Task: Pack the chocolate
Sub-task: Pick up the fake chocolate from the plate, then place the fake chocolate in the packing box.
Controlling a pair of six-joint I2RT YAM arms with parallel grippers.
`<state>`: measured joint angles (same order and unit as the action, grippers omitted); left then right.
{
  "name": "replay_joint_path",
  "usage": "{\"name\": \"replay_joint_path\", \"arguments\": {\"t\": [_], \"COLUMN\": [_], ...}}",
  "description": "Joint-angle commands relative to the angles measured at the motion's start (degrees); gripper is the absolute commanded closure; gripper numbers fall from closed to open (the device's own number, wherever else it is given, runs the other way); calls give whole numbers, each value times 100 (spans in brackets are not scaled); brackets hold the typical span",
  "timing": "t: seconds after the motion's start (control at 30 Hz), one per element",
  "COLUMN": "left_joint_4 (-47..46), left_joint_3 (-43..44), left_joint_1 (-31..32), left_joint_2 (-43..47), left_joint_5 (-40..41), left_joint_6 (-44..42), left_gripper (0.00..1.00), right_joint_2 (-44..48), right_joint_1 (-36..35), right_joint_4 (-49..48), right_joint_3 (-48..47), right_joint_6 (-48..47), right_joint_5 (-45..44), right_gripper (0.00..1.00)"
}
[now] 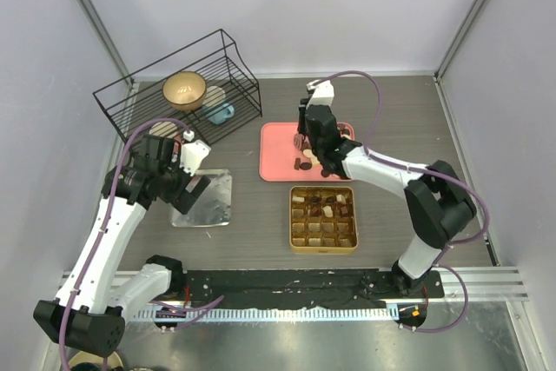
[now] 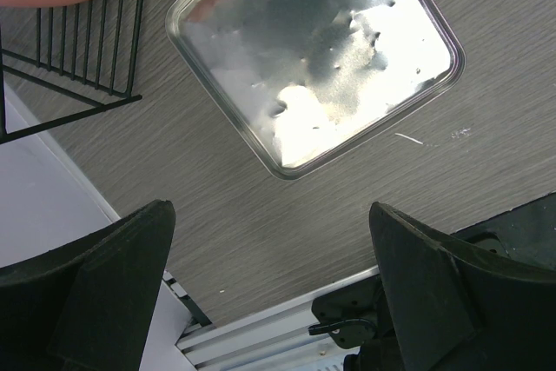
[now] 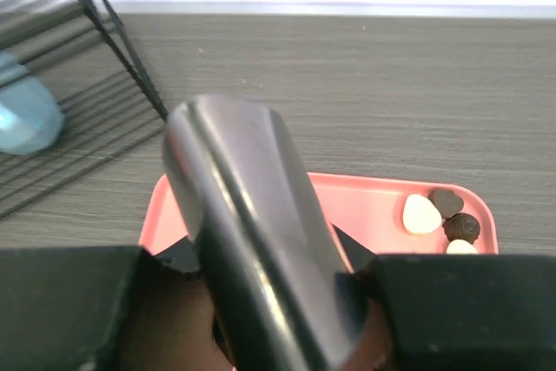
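Observation:
Small chocolate pieces lie on the pink tray; four more, cream and dark, sit in its far right corner. Several pieces fill cells of the gold gridded tin just in front of the tray. My right gripper hovers over the tray and is shut on a shiny metal tool that points forward and hides most of the tray in the right wrist view. My left gripper is open and empty above the table, beside a flat silver tin lid.
A black wire basket stands at the back left, holding a gold bowl and a light blue object. The silver lid lies left of the gold tin. The arms' mounting rail runs along the near edge.

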<state>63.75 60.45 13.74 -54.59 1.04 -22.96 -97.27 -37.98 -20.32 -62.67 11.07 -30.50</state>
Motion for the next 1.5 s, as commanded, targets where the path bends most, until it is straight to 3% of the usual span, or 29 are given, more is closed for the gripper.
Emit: {"name": "replay_joint_path", "arguments": {"t": [0.0, 0.23, 0.47, 0.77, 1.0, 1.47], "left_joint_4": [-29, -73, -55, -99, -187, -134], "left_joint_3": [37, 29, 90, 81, 125, 222], "left_joint_1": [-29, -38, -38, -29, -29, -38], "left_joint_2": [62, 62, 36, -104, -298, -377], "left_joint_5": [-16, -77, -236, -271, -402, -420], "left_joint_6": [20, 81, 108, 160, 239, 275], "left_gripper": [0, 0, 0, 0, 0, 0], "right_joint_2": [1113, 2755, 4223, 5253, 5658, 5535], "right_joint_1": [-34, -78, -201, -316, -403, -553], "right_joint_4": [229, 1239, 2863, 4518, 4458, 3544], "right_joint_3": [-158, 378, 774, 809, 1222, 1802], "right_joint_6": [79, 369, 572, 993, 1064, 1037], "right_joint_5": [299, 834, 1652, 2707, 3305, 3217], "right_gripper": [89, 90, 94, 98, 97, 93]}}
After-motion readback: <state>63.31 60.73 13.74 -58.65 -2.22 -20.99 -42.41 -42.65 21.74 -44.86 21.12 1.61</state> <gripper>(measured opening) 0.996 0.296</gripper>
